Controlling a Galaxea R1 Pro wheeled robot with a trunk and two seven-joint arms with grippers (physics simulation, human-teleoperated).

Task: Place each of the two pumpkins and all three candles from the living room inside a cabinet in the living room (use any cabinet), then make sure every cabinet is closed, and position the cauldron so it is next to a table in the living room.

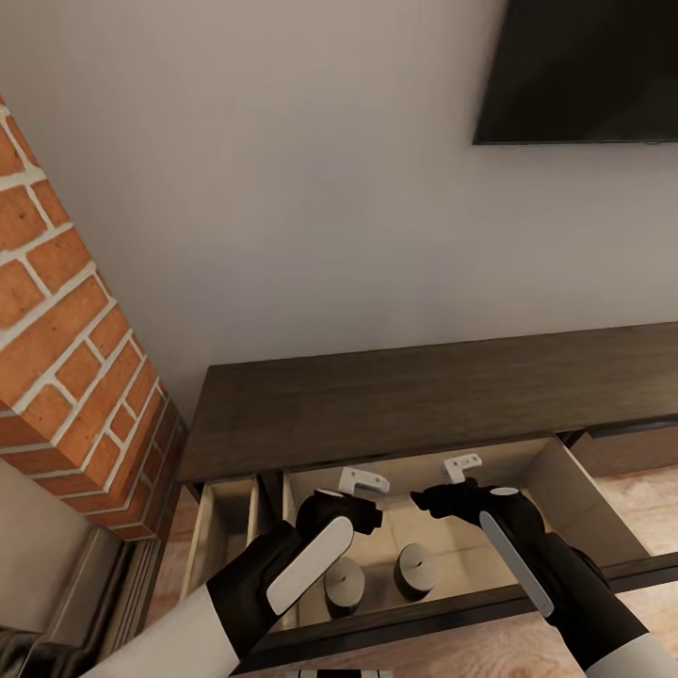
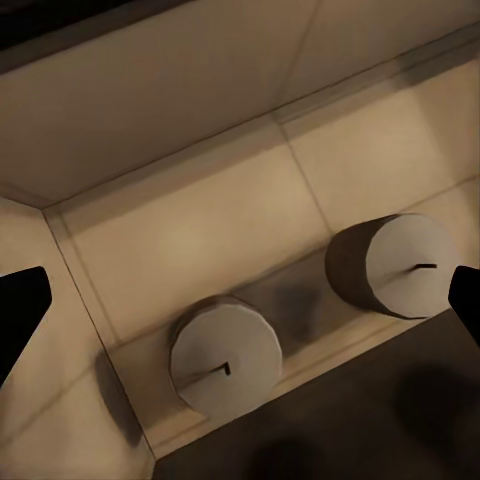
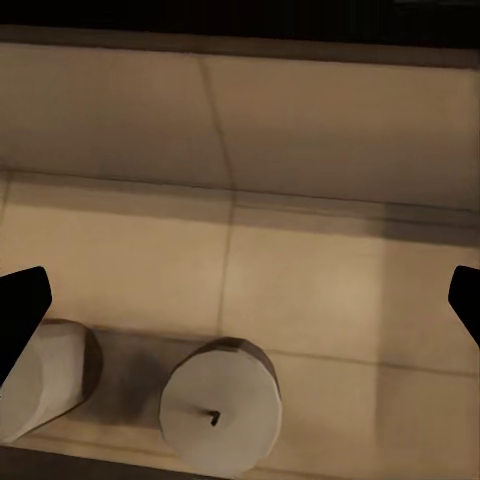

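over the open cabinet (image 1: 414, 395) drawer, both grippers (left gripper (image 1: 363, 499), right gripper (image 1: 438, 490)) hover spread and empty, two candles (image 1: 344, 582) already stowed below.

Standing upright near the front wall of the open drawer (image 1: 603, 527): two candles (image 1: 345, 581) (image 1: 414, 568), narrowly apart. Lying bare behind them: the pale drawer floor. Hanging spread-fingered over that space: left gripper (image 1: 363, 485) and right gripper (image 1: 452, 471).
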